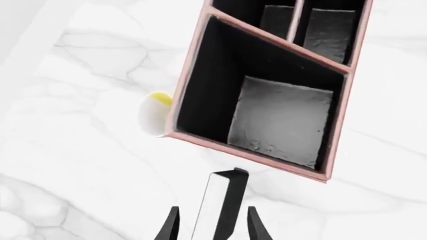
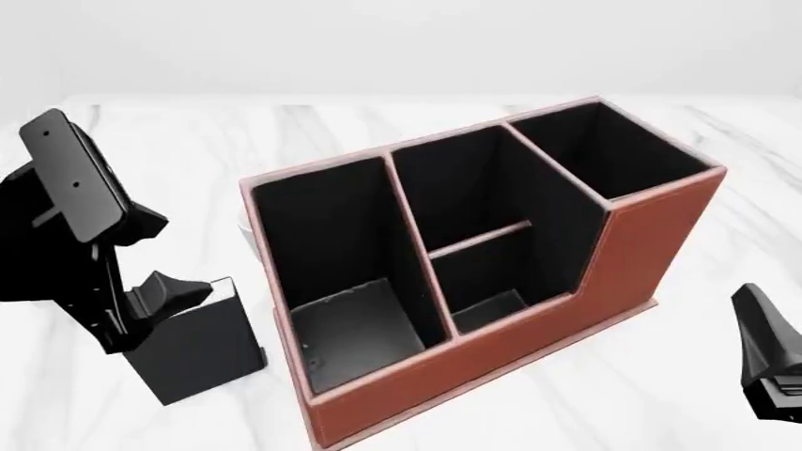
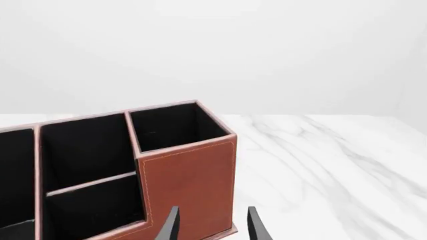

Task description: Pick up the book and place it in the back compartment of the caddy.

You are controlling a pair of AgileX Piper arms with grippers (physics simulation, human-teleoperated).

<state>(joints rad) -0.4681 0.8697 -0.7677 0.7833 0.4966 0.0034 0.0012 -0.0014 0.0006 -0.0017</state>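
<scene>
Left pincer (image 1: 212,227) open above the book (image 1: 220,207); right pincer (image 3: 212,225) agape.

Left gripper (image 2: 169,299) low at left, fingers open above book (image 2: 194,349). Right gripper (image 3: 210,222) low at right, jaws apart, seemingly empty.

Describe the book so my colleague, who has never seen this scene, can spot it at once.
Start at the large reddish-brown leather-look caddy with black lining on the white marble table. Just off its left end, below the open left claw, a small thin black hardcover book stands upright on the tabletop. It is the only flat black slab with a white page edge, far smaller than the caddy.
</scene>
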